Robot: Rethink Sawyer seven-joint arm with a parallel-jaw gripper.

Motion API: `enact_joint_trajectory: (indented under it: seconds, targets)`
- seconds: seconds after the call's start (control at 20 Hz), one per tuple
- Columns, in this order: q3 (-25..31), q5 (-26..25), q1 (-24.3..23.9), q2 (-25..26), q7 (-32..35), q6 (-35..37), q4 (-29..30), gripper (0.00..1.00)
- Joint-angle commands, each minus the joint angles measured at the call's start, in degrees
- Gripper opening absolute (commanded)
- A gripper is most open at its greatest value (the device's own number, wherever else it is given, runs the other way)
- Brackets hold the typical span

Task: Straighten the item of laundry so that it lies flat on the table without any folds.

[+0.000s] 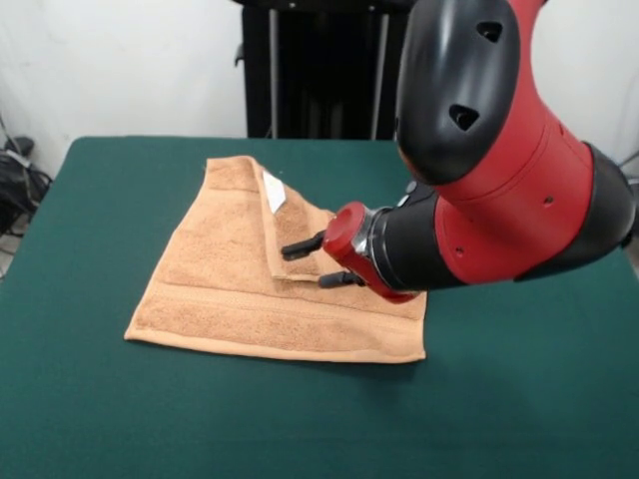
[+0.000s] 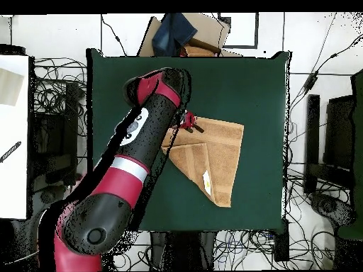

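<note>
The tan towel (image 1: 230, 289) lies on the green table (image 1: 100, 399), slightly left of the middle. Its right far part is folded over into a flap (image 1: 295, 235) with the white tag (image 1: 274, 192) facing up. My gripper (image 1: 303, 265) points left, low over the flap's near edge. Its two black fingers (image 1: 300, 245) are apart, above the towel. In the overhead view the towel (image 2: 216, 152) sits right of centre on the table (image 2: 248, 78), with the gripper (image 2: 193, 126) at its upper left corner and the tag (image 2: 206, 180) near its lower edge.
My arm's bulky red and black body (image 1: 499, 150) hangs over the table's right far part and hides the towel's right edge. A cardboard box with blue cloth (image 2: 177, 35) stands beyond the table's edge. Cables (image 2: 312, 142) lie around the table.
</note>
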Motion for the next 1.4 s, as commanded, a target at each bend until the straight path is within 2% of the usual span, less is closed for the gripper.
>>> enact_joint_trajectory:
  seconds: [0.05,0.45,0.65,1.1,1.25,1.4]
  targets:
    - [8.7,-1.8,0.9,0.1,6.4,-4.1,9.2,1.0]
    - [7.8,-3.7,3.8,-3.9,7.3,-5.3,17.0,1.0]
    - [9.0,-3.7,4.2,-4.0,7.7,-6.5,18.7,1.0]
    - [9.0,-3.3,4.4,-1.9,8.3,-5.6,15.3,1.0]
    - [9.5,-2.7,5.1,-1.4,9.6,-5.3,15.7,1.0]
    - [8.4,-2.6,5.6,-0.3,10.9,-2.5,14.3,1.0]
